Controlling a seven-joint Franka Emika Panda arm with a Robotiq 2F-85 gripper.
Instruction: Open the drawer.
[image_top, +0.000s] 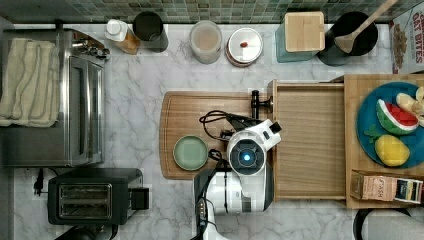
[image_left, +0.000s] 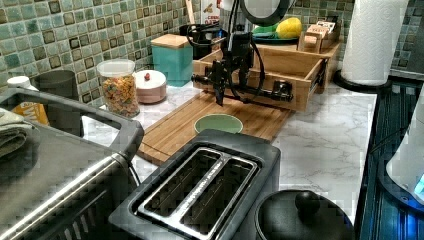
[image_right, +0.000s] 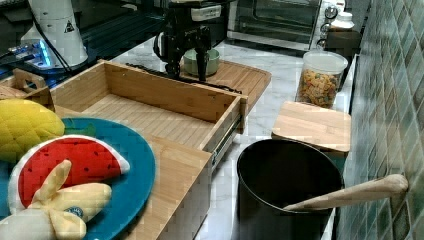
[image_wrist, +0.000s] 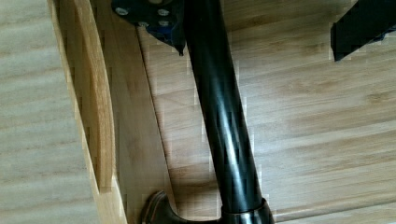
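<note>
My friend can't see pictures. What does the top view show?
A white robot arm's gripper reaches over the black handle of a wooden drawer that is pulled wide open and looks empty. A green bowl sits on a cutting board beside it.

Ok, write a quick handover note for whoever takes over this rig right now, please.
Gripper: jaws open, straddling the long black metal bar handle, one finger on each side, nothing clamped.
Wide light-brown wooden drawer: pulled far out over the bamboo cutting board, its inside empty.
Done: drawer looks open.
Left: probably just lift the gripper clear of the handle; pull further only if full extension is wanted.
</note>
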